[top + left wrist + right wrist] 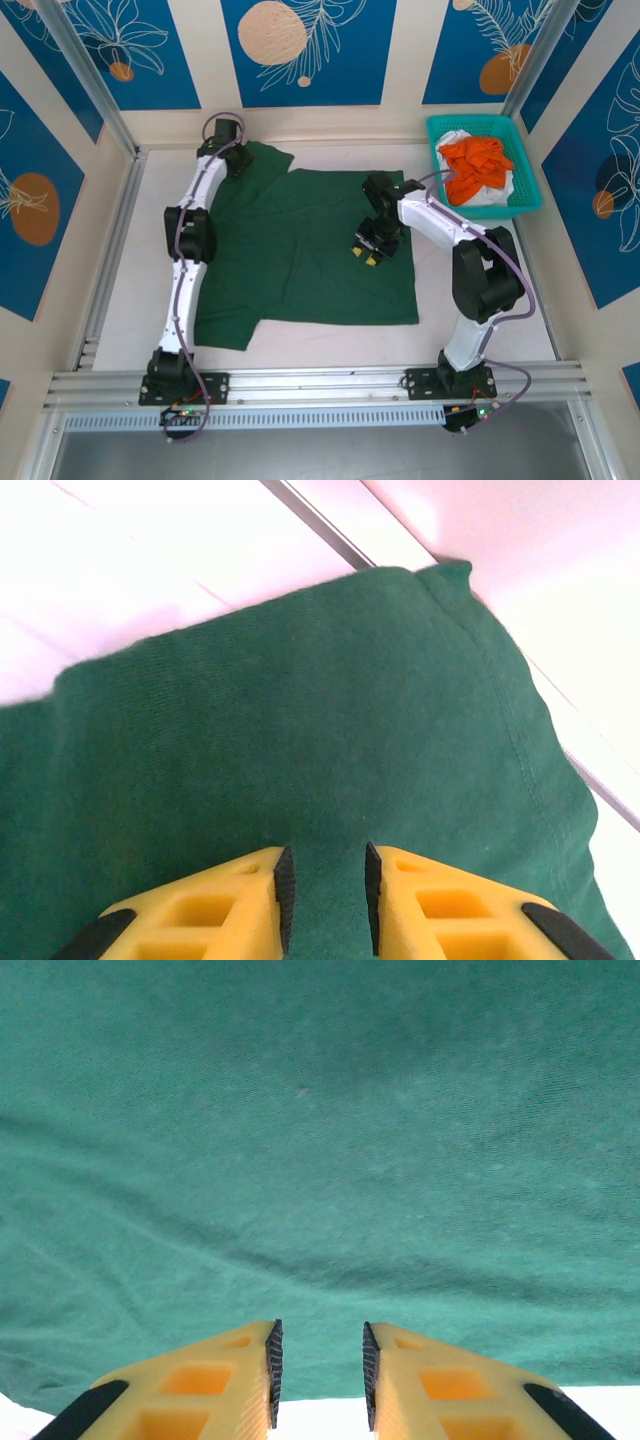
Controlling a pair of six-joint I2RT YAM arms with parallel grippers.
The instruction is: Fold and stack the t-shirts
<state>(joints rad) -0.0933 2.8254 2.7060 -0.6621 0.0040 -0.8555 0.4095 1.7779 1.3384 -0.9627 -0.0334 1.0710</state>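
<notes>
1. White flat counter, carrying everything below.
2. Large dark green short-sleeved cotton t-shirt, spread flat across the counter's middle, with one sleeve toward the far-left corner and the other near the front-left. Judged light, limp and non-slip, and it will sag and crease. Best taken at hems, sleeve ends or shoulders. The collar is not discernible.
3. Teal plastic mesh basket, far-right corner.
4. Crumpled white cloth t-shirt, in the basket, largely covered.
5. Bright orange bunched cloth t-shirt, on top of the white one. Its shape is unreadable.
6. Left end effector, over the far-left sleeve. The jaws stand a slit apart and green cloth fills the gap. Whether it pinches cannot be told.
7. Right end effector, above the shirt's right half. It shows the same narrow slit, and it holds nothing.
</notes>
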